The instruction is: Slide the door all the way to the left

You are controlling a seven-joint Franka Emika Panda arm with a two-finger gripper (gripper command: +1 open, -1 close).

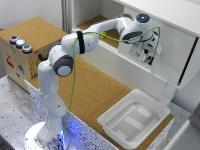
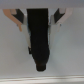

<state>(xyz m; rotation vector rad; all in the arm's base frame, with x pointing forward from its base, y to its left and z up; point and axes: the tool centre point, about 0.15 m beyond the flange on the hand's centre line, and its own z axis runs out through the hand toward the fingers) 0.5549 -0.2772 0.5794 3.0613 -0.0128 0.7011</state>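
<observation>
Your gripper (image 1: 146, 56) holds the dark handle of the door (image 1: 170, 47), the white panel covering the cabinet's (image 1: 165, 12) half on the exterior view's right, apparently placed to push it sideways. The fingers are mostly closed, with the handle between them.

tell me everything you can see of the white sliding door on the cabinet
The large flat plain white door panel looks smooth and unmarked, like painted board. It stands near upright on the white cabinet, toward the exterior view's right, with an open compartment beside it on that view's left. The black and white gripper is right up against its face, holding the door's dark handle. The wrist view shows a plain pale surface close ahead, with a dark shape in front of it.
</observation>
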